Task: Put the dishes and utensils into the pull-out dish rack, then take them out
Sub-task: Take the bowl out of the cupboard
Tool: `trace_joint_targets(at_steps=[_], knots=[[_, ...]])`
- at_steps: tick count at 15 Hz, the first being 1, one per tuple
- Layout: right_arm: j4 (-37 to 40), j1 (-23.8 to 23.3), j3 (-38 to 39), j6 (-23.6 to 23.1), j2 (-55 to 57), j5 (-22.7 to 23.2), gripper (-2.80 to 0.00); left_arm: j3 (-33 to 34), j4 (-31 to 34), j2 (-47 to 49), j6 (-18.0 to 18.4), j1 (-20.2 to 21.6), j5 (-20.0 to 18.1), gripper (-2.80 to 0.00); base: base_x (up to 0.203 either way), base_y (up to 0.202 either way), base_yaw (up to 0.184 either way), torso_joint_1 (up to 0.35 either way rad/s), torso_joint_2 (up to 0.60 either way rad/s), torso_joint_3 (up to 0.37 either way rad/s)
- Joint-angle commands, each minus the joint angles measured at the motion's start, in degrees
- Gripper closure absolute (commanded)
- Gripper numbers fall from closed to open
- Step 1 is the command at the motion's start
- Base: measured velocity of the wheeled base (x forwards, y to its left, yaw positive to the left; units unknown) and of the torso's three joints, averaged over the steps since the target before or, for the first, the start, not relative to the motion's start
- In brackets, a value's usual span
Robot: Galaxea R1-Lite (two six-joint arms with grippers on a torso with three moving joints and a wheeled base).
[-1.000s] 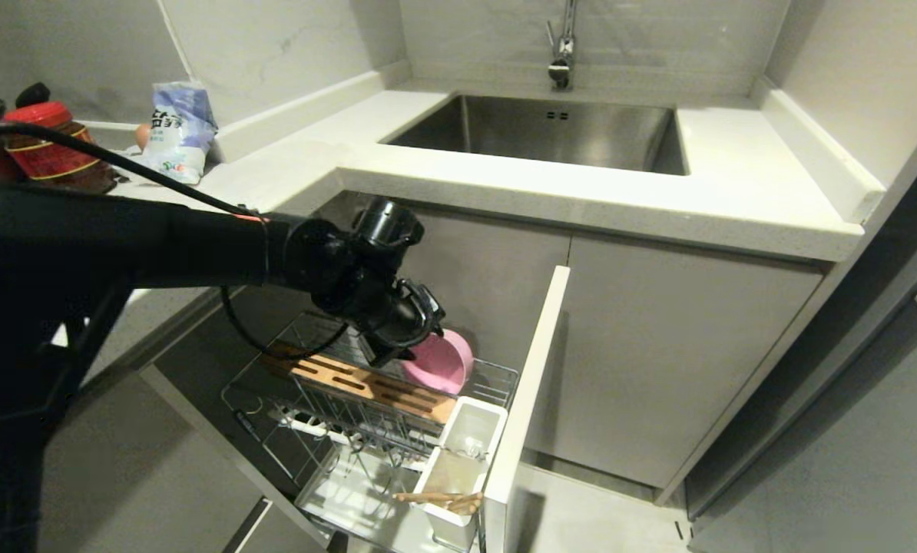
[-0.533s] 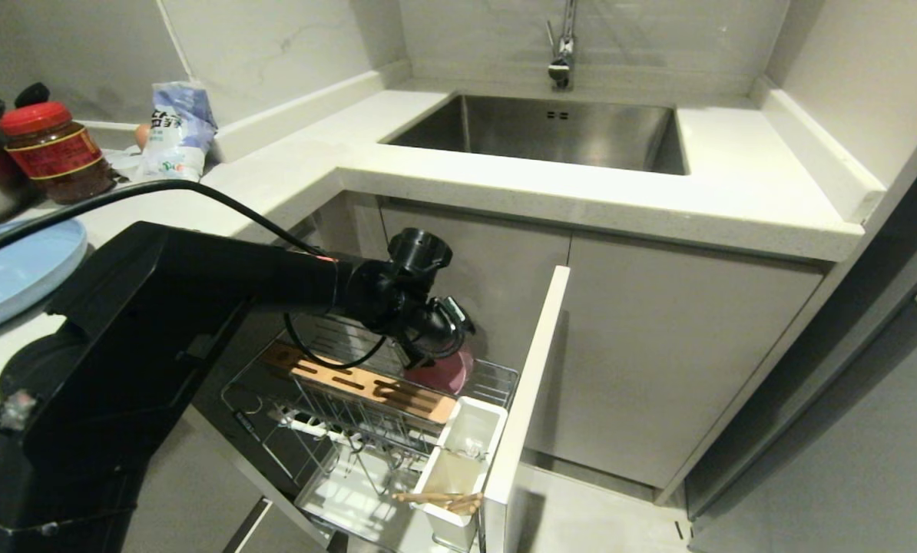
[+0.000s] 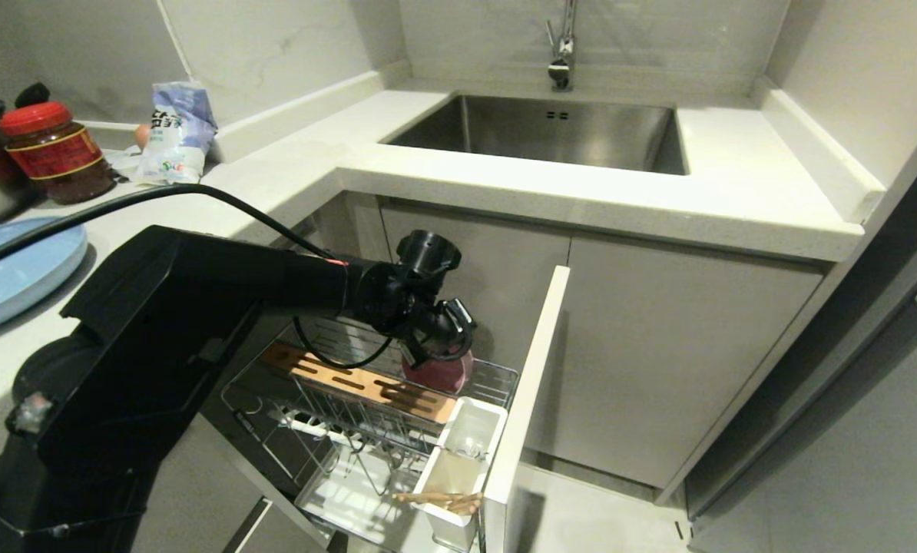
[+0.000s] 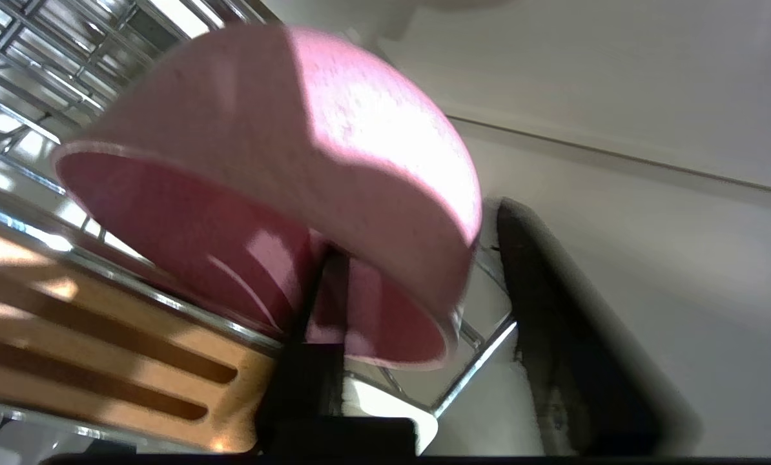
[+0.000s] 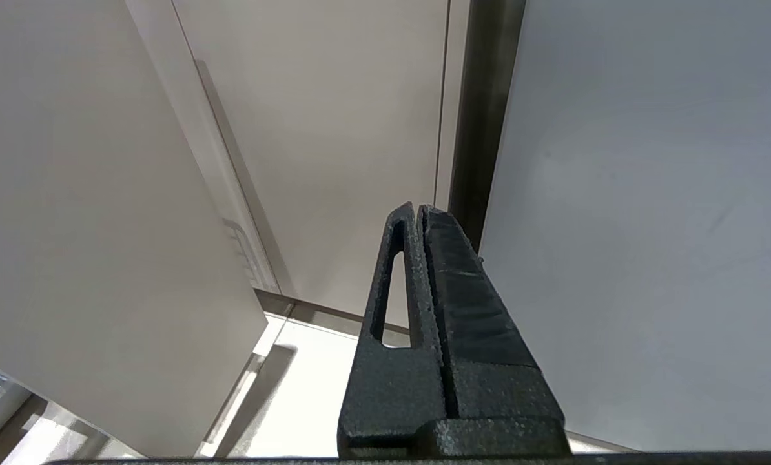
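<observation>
Head view: left end effector open around bowl rim at rack back corner, close under bench edge; right end effector closed.

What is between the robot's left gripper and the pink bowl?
Nothing visible. The left gripper already straddles the pink bowl's rim in the pull-out dish rack, one finger inside and one outside. The right gripper stays parked by the cabinets.

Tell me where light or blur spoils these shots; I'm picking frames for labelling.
Left wrist view: a hard bright patch washes out the pink bowl, and the rim nearest the camera is soft. Head view: the left gripper shades the bowl dark. Right wrist view: evenly lit, sharp.
</observation>
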Motion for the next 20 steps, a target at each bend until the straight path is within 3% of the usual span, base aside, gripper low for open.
trace_joint_targets(at_steps=[1,8,14,16,18,20], knots=[[-0.05,0.01,1.49,0.01,-0.04,0.01,0.0,1.23,0.35,-2.99,-0.45,-0.58,1.11,0.0,0.0,0.0,0.0,0.0,0.0,0.0],[-0.05,0.01,1.49,0.01,-0.04,0.01,0.0,5.52,0.24,-16.99,-0.81,-4.71,5.18,0.0,0.0,0.0,0.0,0.0,0.0,0.0],[-0.05,0.01,1.49,0.01,-0.04,0.01,0.0,6.89,0.23,-36.91,0.74,-7.55,10.02,0.0,0.0,0.0,0.0,0.0,0.0,0.0],[-0.05,0.01,1.49,0.01,-0.04,0.01,0.0,6.76,0.2,-44.6,3.22,-7.82,11.94,0.0,0.0,0.0,0.0,0.0,0.0,0.0],[-0.05,0.01,1.49,0.01,-0.04,0.01,0.0,6.13,0.06,-51.24,7.97,-6.87,15.61,0.0,0.0,0.0,0.0,0.0,0.0,0.0],[-0.05,0.01,1.49,0.01,-0.04,0.01,0.0,5.2,-0.07,-54.66,14.47,-1.57,18.8,0.0,0.0,0.0,0.0,0.0,0.0,0.0]])
